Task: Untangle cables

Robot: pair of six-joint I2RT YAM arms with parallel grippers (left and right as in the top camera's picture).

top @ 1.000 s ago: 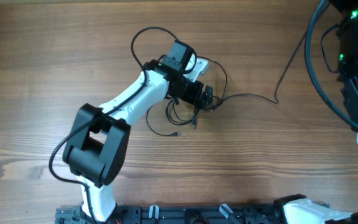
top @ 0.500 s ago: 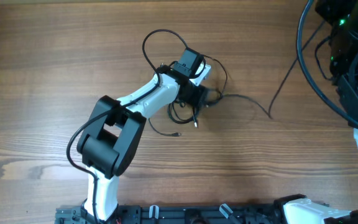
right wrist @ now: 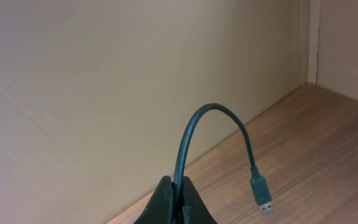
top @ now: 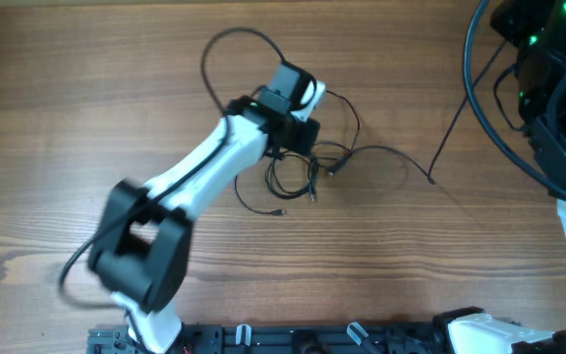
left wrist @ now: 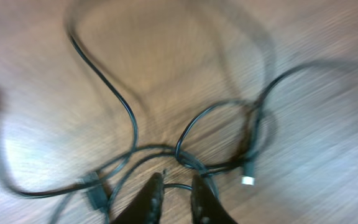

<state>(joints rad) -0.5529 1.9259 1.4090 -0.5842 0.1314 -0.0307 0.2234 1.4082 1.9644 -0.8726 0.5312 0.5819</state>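
The cables (top: 298, 177) lie as a loose black tangle on the wooden table, just below my left gripper (top: 303, 133). In the left wrist view the loops (left wrist: 191, 158) spread ahead of my left gripper (left wrist: 179, 186). Its jaws are drawn nearly together with one thin strand across the tips. A silvery plug (left wrist: 248, 180) lies right of them. One long strand (top: 430, 177) runs from the tangle up toward the right arm (top: 548, 88). My right gripper (right wrist: 180, 183) is raised and shut on a dark cable (right wrist: 210, 109) that arches over, its plug (right wrist: 265, 205) hanging free.
Thick black arm wiring (top: 484, 98) hangs at the upper right. A dark rail (top: 293, 339) with the arm bases runs along the front edge. A pale wall (right wrist: 104, 74) fills most of the right wrist view.
My left jaws have closed from wide open. The left arm swung and its wrist shifted slightly up and left. The tangle's loops have spread a little.
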